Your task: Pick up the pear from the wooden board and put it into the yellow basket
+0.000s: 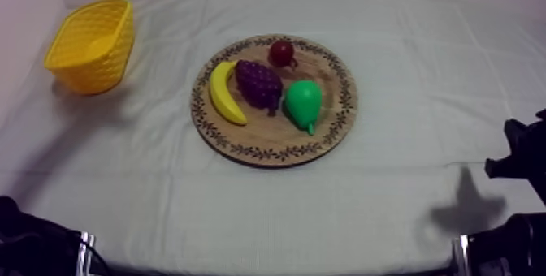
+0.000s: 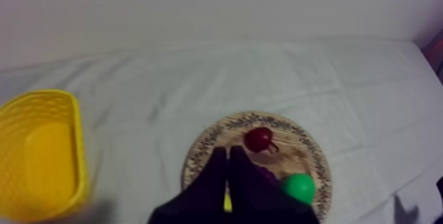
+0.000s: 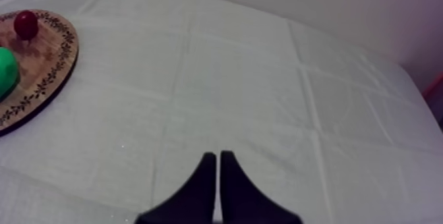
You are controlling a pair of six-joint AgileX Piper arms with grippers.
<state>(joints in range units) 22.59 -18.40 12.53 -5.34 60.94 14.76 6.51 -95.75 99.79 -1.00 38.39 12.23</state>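
Observation:
The green pear (image 1: 303,104) lies on the round wooden board (image 1: 325,140), stem toward the front, right of the purple grapes (image 1: 259,84). The yellow basket (image 1: 91,45) stands at the far left, tilted. My left gripper (image 2: 228,153) is shut on nothing, its fingers together as a wedge, pointing over the near side of the board (image 2: 204,149), with the pear (image 2: 298,188) just beside it and the basket (image 2: 39,153) off to the side. My right gripper (image 3: 218,155) is shut and hangs over bare cloth, well away from the board (image 3: 49,75) and the pear (image 3: 6,70).
A banana (image 1: 223,92) lies left of the grapes and a small red fruit (image 1: 282,52) sits at the board's far edge. Parts of my right arm (image 1: 520,153) show at the right edge, casting a shadow on the cloth.

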